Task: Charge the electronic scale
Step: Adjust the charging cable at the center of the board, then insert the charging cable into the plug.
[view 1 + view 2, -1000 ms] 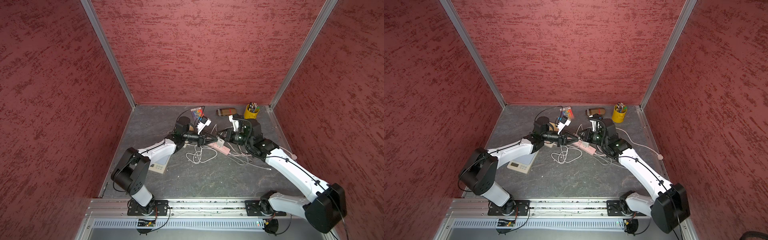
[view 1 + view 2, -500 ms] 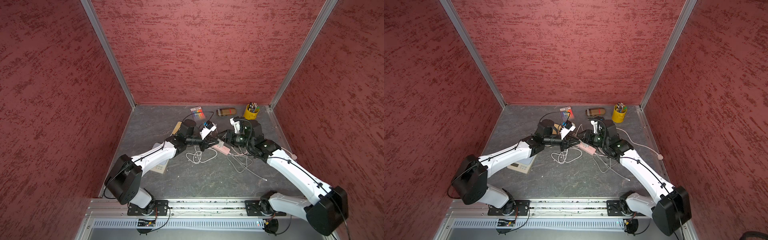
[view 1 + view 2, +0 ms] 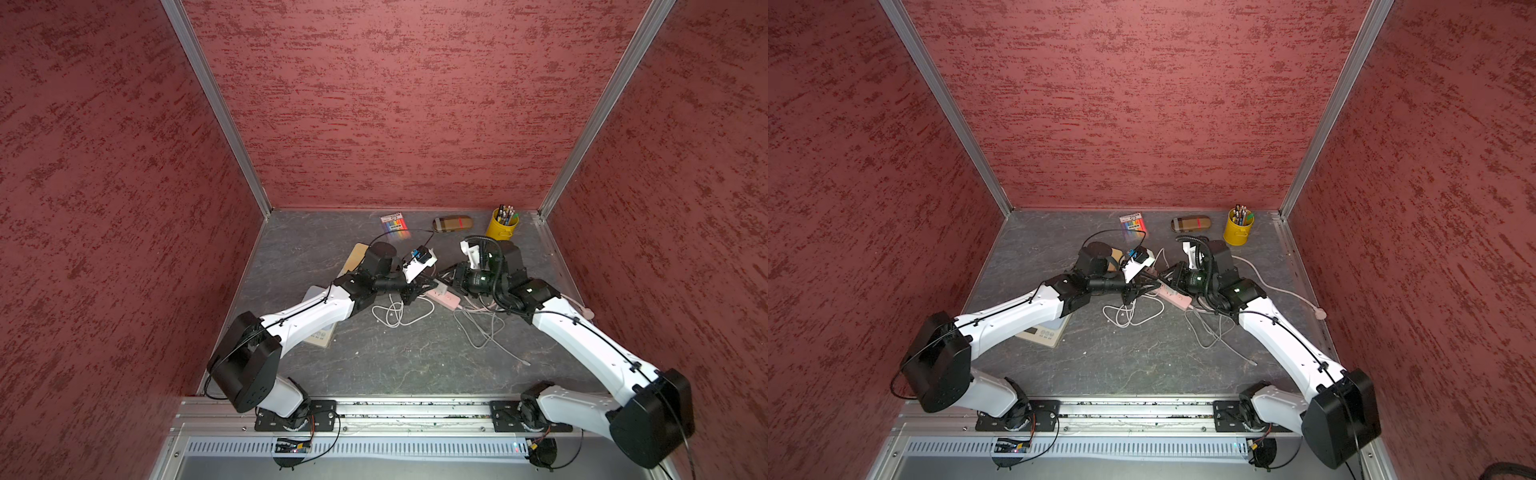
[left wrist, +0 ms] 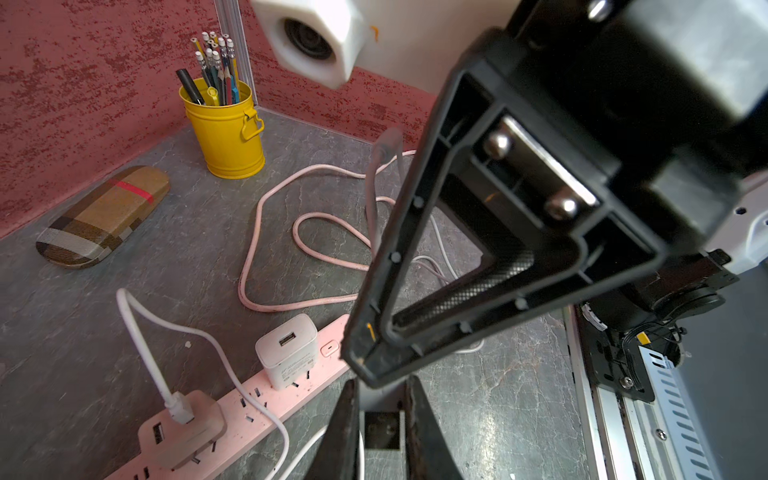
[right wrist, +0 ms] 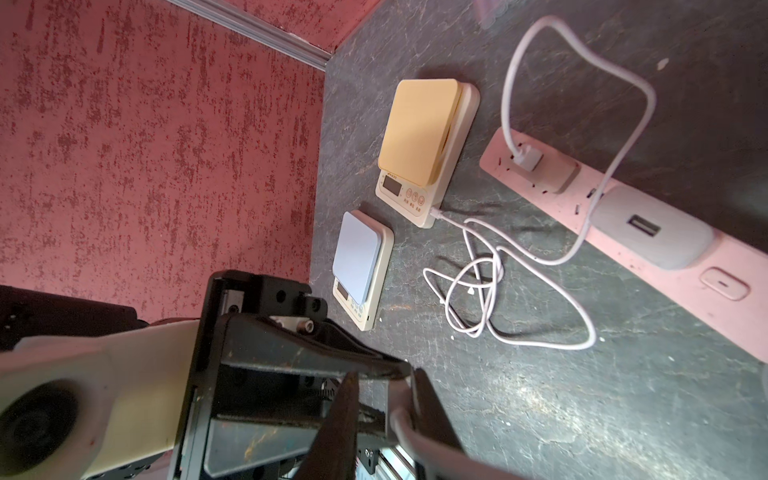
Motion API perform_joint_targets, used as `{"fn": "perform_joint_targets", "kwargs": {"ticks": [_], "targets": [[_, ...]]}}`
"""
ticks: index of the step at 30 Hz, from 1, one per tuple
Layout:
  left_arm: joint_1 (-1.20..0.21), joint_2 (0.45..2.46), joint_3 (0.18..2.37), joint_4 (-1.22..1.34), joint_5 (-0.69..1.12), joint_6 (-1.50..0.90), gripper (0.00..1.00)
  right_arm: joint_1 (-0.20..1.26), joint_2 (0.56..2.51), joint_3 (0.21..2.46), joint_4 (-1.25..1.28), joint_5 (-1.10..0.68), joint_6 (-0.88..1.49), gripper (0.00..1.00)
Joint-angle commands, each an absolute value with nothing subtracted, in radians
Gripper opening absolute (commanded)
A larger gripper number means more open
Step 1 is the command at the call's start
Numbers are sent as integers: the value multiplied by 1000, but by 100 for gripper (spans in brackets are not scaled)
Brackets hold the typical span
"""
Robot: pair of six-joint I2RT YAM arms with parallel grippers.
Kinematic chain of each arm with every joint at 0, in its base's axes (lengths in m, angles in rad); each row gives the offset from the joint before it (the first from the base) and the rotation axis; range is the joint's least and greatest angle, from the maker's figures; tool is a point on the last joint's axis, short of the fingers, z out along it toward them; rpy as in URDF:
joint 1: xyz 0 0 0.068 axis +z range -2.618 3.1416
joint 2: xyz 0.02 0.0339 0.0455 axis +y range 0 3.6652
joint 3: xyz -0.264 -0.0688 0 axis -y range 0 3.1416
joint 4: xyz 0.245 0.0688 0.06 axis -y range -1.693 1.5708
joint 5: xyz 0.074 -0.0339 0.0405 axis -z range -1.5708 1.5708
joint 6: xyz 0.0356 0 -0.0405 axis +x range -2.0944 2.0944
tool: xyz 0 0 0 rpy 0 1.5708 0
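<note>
Both grippers meet tip to tip over the pink power strip in both top views. My left gripper is shut on the metal end of a USB plug. The right gripper is closing on the same plug's white body, and its cable trails back along the fingers. A blue-topped electronic scale lies with no cable in it, half under the left arm. A white charger on the strip shows an empty USB port.
A yellow-topped scale is wired by a white cable to a pink adapter. Loose cable loops lie at the right. Along the back stand a yellow pencil tin, a plaid case and a marker pack.
The left gripper has turned nearly on the spot, up against the right gripper. The free end of the loose cable has slid towards the front rail.
</note>
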State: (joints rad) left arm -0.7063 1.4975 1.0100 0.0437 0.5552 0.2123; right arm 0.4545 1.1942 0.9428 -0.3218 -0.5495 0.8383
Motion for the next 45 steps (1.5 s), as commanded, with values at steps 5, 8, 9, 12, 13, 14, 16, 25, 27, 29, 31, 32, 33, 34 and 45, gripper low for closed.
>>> {"fn": "perform_joint_targets", "kwargs": {"ticks": [5, 8, 9, 12, 13, 14, 16, 25, 27, 29, 31, 32, 33, 34, 45], "targets": [[-722, 1482, 1016, 44, 499, 252, 4, 463, 1215, 950, -346, -634, 813, 17], [-725, 1479, 1015, 45, 491, 260, 5, 462, 1220, 957, -351, -635, 794, 0], [-726, 1477, 1013, 44, 489, 262, 9, 463, 1220, 963, -354, -626, 781, 0], [-723, 1466, 992, 67, 480, 250, 46, 464, 1232, 1028, -416, -555, 671, 0], [-714, 1457, 974, 83, 486, 233, 53, 462, 1243, 1064, -464, -511, 606, 0], [-699, 1447, 956, 103, 504, 206, 57, 463, 1259, 1109, -516, -456, 536, 0], [-657, 1437, 923, 145, 563, 131, 59, 461, 1298, 1180, -590, -366, 387, 0], [-548, 1613, 957, 176, 734, -136, 57, 462, 1435, 1180, -531, -143, -92, 0], [-548, 1669, 973, 209, 759, -187, 57, 462, 1426, 1133, -462, -149, -154, 0], [-548, 1724, 993, 246, 779, -238, 56, 462, 1428, 1098, -410, -168, -195, 0], [-548, 1776, 1010, 289, 795, -289, 55, 462, 1447, 1077, -381, -193, -225, 0], [-546, 1795, 1016, 306, 800, -304, 54, 462, 1448, 1072, -375, -198, -235, 0], [-546, 1810, 1021, 322, 802, -318, 54, 462, 1484, 1069, -370, -202, -245, 0], [-546, 1822, 1027, 333, 802, -323, 53, 462, 1500, 1067, -365, -202, -256, 0], [-535, 1907, 1061, 330, 813, -327, 52, 462, 1556, 1019, -285, -228, -404, 0]]}}
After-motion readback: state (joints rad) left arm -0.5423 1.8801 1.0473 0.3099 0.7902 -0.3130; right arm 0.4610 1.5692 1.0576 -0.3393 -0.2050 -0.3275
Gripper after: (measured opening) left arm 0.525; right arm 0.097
